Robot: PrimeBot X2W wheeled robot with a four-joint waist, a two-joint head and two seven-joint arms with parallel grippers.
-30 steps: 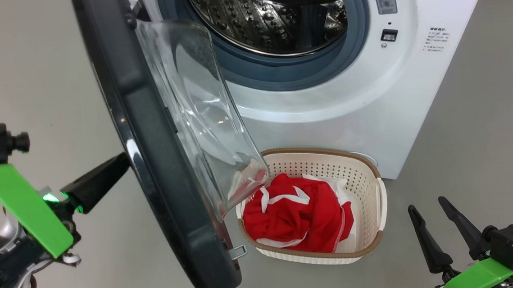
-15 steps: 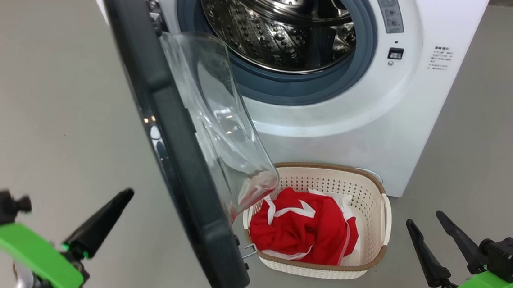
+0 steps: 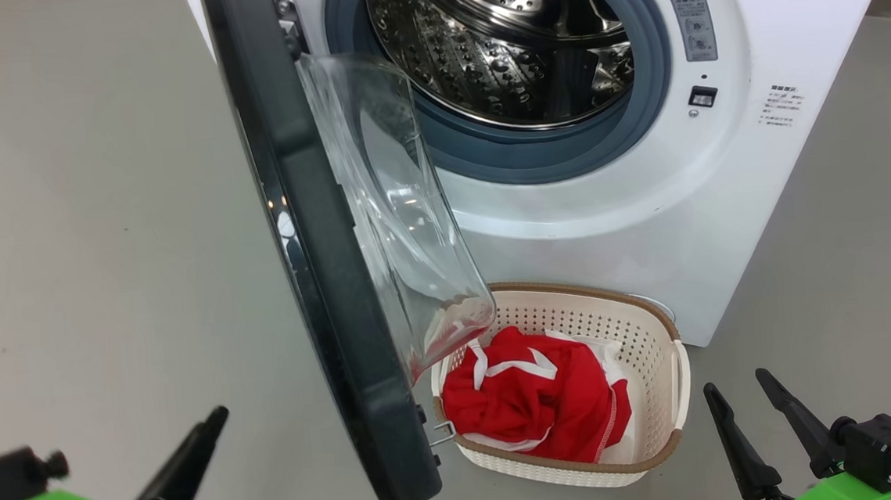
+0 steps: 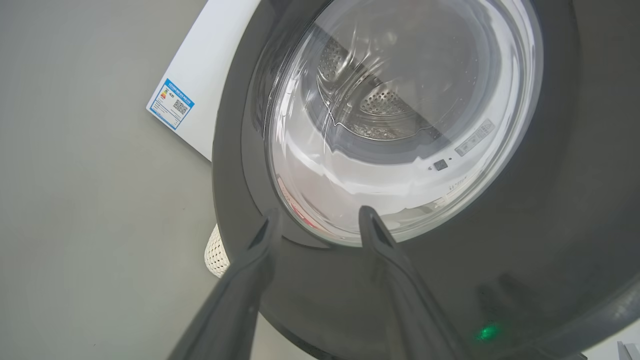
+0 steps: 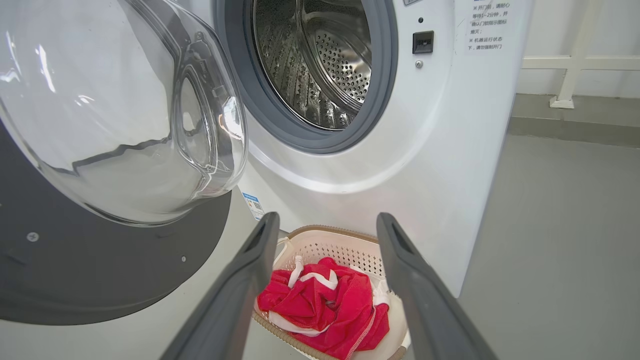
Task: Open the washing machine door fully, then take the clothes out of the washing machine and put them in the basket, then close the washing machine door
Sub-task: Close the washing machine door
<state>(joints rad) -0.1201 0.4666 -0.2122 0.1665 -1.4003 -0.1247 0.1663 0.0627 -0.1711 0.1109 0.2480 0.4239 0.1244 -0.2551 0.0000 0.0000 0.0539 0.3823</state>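
While looking down, sees clothes (image 3: 531,405) in basket (image 3: 643,330) lower centre, door (image 3: 312,251) half-open upper centre, left gripper (image 4: 320,216) and right gripper (image 3: 735,381) both wide, empty.

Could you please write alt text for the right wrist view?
A cream perforated plastic basket holding bright red clothes sits before a white front-loading washing machine, its round black-framed glass door swung open.

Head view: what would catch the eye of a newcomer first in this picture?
The clothes, bright red with white trim, lie heaped in the basket on the floor before the washing machine. To their left the washing machine door stands open, its glossy dark frame and clear glass bowl large in the picture; the steel drum behind shows no clothes.
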